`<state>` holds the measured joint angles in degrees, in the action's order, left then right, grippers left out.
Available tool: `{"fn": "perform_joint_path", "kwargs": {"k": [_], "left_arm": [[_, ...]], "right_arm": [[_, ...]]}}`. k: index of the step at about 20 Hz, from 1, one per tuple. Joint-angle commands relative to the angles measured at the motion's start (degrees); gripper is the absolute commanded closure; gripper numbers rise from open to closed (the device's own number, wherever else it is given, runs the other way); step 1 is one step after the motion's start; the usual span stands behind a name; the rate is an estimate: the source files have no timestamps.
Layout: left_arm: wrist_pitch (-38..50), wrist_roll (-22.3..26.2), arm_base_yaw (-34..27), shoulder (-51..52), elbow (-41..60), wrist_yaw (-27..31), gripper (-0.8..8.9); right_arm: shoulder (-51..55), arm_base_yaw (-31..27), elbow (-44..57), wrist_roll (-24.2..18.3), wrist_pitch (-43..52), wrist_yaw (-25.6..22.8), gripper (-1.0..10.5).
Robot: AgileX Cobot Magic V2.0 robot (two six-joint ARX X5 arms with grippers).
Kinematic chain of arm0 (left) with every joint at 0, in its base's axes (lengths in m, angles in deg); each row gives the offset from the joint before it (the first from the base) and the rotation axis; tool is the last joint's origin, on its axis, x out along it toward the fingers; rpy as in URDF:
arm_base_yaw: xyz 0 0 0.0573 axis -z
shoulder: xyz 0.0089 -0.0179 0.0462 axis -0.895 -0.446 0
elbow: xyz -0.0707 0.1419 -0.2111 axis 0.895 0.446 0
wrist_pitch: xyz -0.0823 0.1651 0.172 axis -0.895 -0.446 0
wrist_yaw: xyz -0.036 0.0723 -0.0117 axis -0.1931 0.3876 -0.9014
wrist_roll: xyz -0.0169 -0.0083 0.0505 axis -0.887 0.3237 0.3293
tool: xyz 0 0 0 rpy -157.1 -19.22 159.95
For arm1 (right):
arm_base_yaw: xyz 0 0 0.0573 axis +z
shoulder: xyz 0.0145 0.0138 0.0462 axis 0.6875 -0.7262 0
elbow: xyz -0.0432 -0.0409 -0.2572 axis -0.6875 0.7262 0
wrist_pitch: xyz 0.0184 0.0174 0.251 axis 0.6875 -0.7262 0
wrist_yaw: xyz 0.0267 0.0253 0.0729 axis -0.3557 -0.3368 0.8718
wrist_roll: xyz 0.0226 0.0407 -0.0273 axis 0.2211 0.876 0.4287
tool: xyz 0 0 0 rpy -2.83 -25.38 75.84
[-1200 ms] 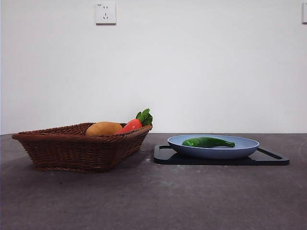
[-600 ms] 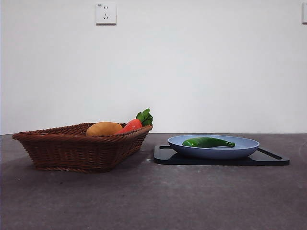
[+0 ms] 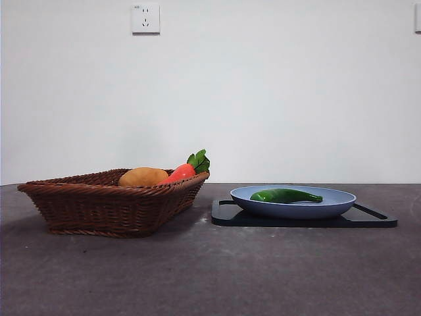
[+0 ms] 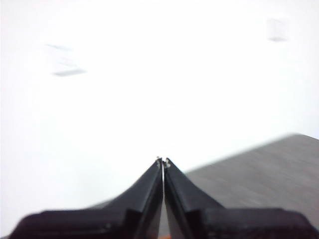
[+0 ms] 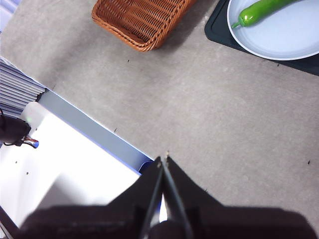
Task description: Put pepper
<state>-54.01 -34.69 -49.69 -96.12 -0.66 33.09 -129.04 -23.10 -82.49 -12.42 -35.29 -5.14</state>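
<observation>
Lying half-hidden behind plate rim: pepper.

A lab or test room is suggested, not a home kitchen. A bare white wall is seen behind a plain grey table, with only a socket and another wall fixture on it. The food is set out like props: a basket and a plate on a black tray. In the right wrist view, a white bench with a cable is seen beside the table edge.
</observation>
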Motion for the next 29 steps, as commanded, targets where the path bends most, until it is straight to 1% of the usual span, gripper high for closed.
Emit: {"fn": "perform_joint_path", "kwargs": {"k": [1, 3, 6, 8, 10, 12, 15, 20, 23, 25, 29], "left_arm": [[8.3, 1.0, -5.2, 7.0, 9.4, 0.6, 8.06], [16.1, 1.6, -8.5, 13.7, 19.8, 3.5, 8.06], [23.2, 1.6, -10.4, 22.2, 33.8, 3.6, 8.06], [24.9, 1.4, -10.8, 27.1, 42.0, 3.5, 8.06], [25.0, -0.8, -11.0, 31.3, 49.0, 3.5, 8.06], [25.0, -1.7, -11.0, 33.9, 54.0, 4.0, 8.06], [25.0, -2.8, -11.0, 36.8, 60.1, 4.3, 8.06], [24.8, -2.9, -11.0, 40.0, 66.8, 4.5, 8.06], [24.7, -3.0, -11.0, 41.1, 69.2, 4.4, 8.06], [23.9, -4.2, -11.0, 41.9, 70.4, 4.5, 8.06], [19.2, -4.3, -11.0, 42.9, 70.4, 4.4, 8.06]], "right_arm": [[-0.4, 0.3, -1.1, -0.5, 0.6, -0.1, 9.4], [-0.4, 0.3, -1.1, -0.5, 0.6, -0.1, 9.4], [-0.4, 0.3, -1.1, -0.5, 0.6, -0.1, 9.4], [-0.4, 0.3, -1.1, -0.5, 0.6, -0.1, 9.4], [-0.4, 0.3, -1.1, -0.5, 0.6, -0.1, 9.4], [-0.4, 0.3, -1.1, -0.5, 0.6, -0.1, 9.4], [-0.4, 0.3, -1.1, -0.5, 0.6, -0.1, 9.4], [-0.4, 0.3, -1.1, -0.5, 0.6, -0.1, 9.4], [-0.4, 0.3, -1.1, -0.5, 0.6, -0.1, 9.4], [-0.4, 0.3, -1.1, -0.5, 0.6, -0.1, 9.4], [-0.4, 0.3, -1.1, -0.5, 0.6, -0.1, 9.4]]}}
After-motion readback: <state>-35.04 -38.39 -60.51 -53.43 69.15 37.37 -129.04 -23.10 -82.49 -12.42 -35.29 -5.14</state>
